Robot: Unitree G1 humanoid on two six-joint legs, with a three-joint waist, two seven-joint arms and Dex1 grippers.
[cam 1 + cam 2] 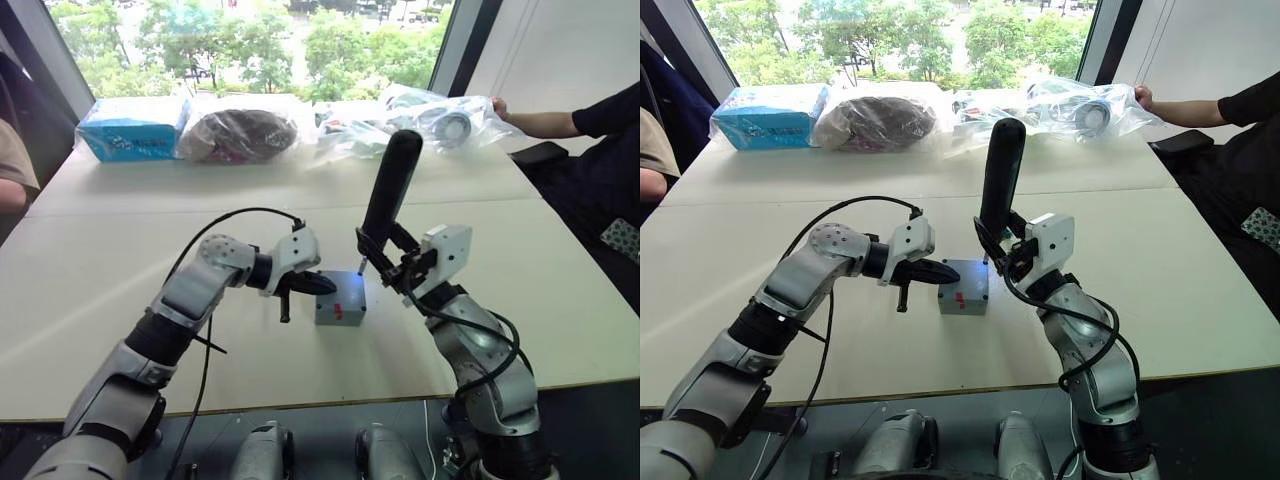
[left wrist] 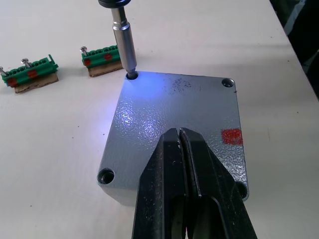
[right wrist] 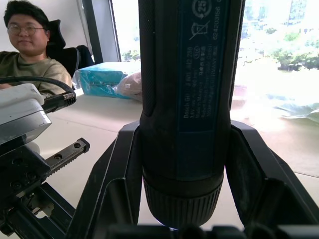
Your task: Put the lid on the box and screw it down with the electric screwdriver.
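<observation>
The lid [image 2: 174,124] sits flush on the box [image 1: 340,312], so fastening is under way. The right gripper [image 1: 385,262] clamps the electric screwdriver [image 1: 388,190] nearly upright, its bit seated in the lid's far corner hole. The left gripper [image 2: 182,149], fingers pressed together, bears down on the lid's left side, apparently to stop the box turning.

white table [image 1: 100,300] — box [image 1: 340,300], 2 green connectors [image 2: 102,54], bags [image 1: 240,133].
</observation>
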